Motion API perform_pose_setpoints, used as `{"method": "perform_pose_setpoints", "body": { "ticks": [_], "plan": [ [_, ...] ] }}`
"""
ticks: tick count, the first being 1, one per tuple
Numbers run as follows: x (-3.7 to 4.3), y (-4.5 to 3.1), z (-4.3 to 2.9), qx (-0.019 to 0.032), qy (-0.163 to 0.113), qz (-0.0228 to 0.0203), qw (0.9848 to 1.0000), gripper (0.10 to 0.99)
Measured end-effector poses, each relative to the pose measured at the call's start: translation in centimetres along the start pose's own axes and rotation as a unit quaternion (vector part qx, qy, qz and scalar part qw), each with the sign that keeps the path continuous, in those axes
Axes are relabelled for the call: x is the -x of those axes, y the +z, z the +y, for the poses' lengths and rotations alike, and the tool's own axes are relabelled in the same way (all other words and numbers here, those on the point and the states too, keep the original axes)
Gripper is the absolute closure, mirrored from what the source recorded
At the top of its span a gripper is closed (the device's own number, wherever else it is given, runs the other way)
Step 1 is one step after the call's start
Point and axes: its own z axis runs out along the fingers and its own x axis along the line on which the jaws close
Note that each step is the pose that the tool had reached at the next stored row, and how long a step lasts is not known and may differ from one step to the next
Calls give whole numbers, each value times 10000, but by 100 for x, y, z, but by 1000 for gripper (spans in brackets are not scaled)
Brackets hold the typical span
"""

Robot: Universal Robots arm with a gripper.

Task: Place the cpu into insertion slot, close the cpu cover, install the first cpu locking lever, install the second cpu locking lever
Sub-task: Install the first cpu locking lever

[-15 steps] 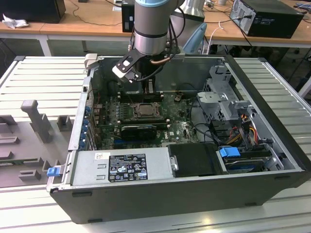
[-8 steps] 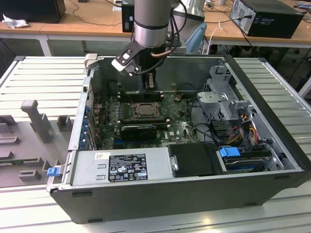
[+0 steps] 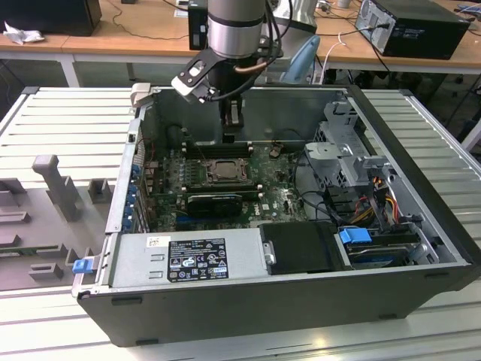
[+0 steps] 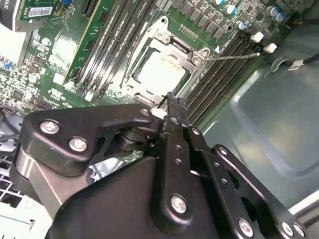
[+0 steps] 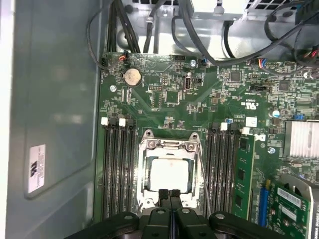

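The cpu [image 5: 169,174], a pale silver square, lies in the insertion slot [image 3: 223,170] on the green motherboard. The silvery cpu cover [image 5: 167,147] lies flat around it, and the chip shows through its window. In the second wrist view the cpu [image 4: 159,69] sits inside the cover [image 4: 172,44]. A thin wire locking lever [image 4: 234,56] angles out from the socket over the black memory slots; it also runs along one side of the socket [image 5: 202,169]. My gripper [image 5: 169,194] hangs just above the socket's edge, its fingers shut together on nothing. The exterior view shows the gripper [image 3: 230,134] above the board.
The open computer case [image 3: 406,143] surrounds the board with tall metal walls. Black memory slots [image 5: 117,169] flank the socket on both sides. Cables [image 5: 199,30] and drive cages [image 3: 346,150] crowd one end. A power supply [image 3: 195,256] lies along the front.
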Motion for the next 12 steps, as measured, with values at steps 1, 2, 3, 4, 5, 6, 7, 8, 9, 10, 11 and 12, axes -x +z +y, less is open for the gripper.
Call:
{"method": "perform_pose_setpoints", "body": {
  "ticks": [1,2,3,4,5,6,7,8,9,10,11,12],
  "plan": [
    [0,-1,0,-1,-58,1,10000,980],
    [0,-2,0,-6,-182,0,9998,980],
    [0,-1,0,-9,-275,0,9996,980],
    [0,0,0,-14,-400,-1,9992,980],
    [0,1,0,-17,-490,-1,9988,980],
    [0,3,0,-22,-647,-1,9979,980],
    [0,5,0,-25,-745,-1,9972,980],
    [0,5,0,-27,-828,-2,9966,980],
    [0,6,0,-28,-917,-2,9958,980],
    [0,8,0,-28,-1001,-2,9950,980],
    [0,9,0,-29,-1093,-2,9940,980],
    [1,11,0,-32,-1220,-3,9925,980]
  ]
}}
